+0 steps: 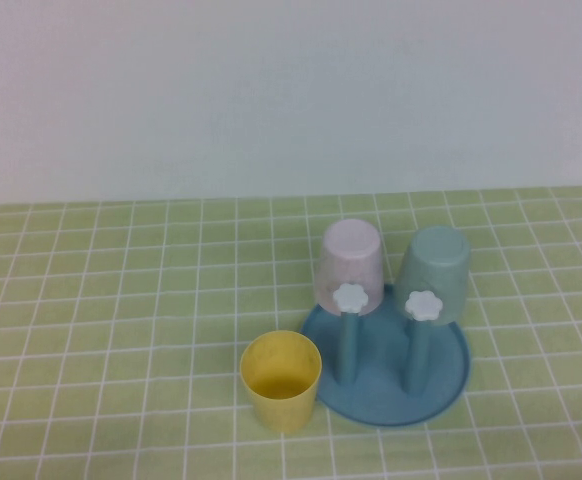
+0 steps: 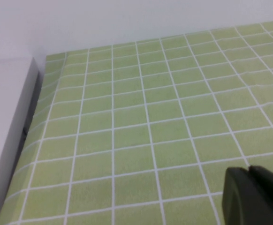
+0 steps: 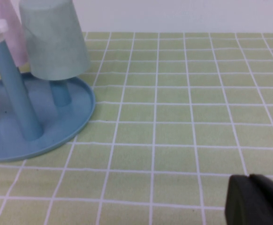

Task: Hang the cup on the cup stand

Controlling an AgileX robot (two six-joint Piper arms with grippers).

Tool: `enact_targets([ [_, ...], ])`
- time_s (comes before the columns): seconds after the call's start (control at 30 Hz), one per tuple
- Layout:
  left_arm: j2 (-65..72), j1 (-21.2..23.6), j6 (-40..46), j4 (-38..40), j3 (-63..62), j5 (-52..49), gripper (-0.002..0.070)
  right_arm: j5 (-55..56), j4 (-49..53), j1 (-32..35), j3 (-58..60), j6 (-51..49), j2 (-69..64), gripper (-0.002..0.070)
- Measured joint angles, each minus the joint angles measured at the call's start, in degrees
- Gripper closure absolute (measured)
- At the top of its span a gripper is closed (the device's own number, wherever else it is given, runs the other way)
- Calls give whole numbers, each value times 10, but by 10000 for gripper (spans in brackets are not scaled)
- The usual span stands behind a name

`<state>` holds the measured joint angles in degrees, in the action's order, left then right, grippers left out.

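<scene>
Left end effector (image 2: pixel 254 197) low over bare green tiled surface (image 2: pixel 141 126), seen only as a dark corner in its own wrist view; fingers pressed together, a thin seam between them. Right end effector (image 3: pixel 256 199) likewise low over the surface, a dark block at the frame corner, fingers together too, well apart from the cup stand (image 3: pixel 56 136). Neither arm visible in the high view. Yellow cup (image 1: pixel 281 380) upright on the surface (image 1: pixel 121 300), mouth up, just beside the cup stand (image 1: pixel 441 385) on the robot's left side of its blue base, touching or nearly so; cannot tell which. Pale pink cup (image 1: pixel 351 262) and teal cup (image 1: pixel 435 268) upside down over the two far pegs. Two near pegs bare, each topped by a white flower knob (image 1: pixel 351 296), standing up from the base. White wall (image 1: pixel 291 90) beyond the surface.
</scene>
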<state>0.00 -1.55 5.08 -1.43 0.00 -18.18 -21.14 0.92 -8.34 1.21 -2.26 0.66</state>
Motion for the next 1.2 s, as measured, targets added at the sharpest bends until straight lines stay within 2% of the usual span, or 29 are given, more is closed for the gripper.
enact_targets([
  [0.4, 0, 0, -1, 14, 0, 38, 676, 0, 0, 0, 0, 0, 0, 678],
  [0.53, 0, 0, -1, 14, 0, 98, 676, 20, 0, 0, 1, 0, 0, 678],
  [0.73, 0, 0, -1, 14, 0, 227, 676, 167, 0, 0, 4, 0, 0, 678],
  [0.97, 0, 0, -6, 14, 0, 312, 677, 374, 0, 0, 4, 1, 0, 678],
  [1.2, 0, 0, -15, 14, 0, 365, 676, 437, 1, 0, 4, 1, 0, 678],
])
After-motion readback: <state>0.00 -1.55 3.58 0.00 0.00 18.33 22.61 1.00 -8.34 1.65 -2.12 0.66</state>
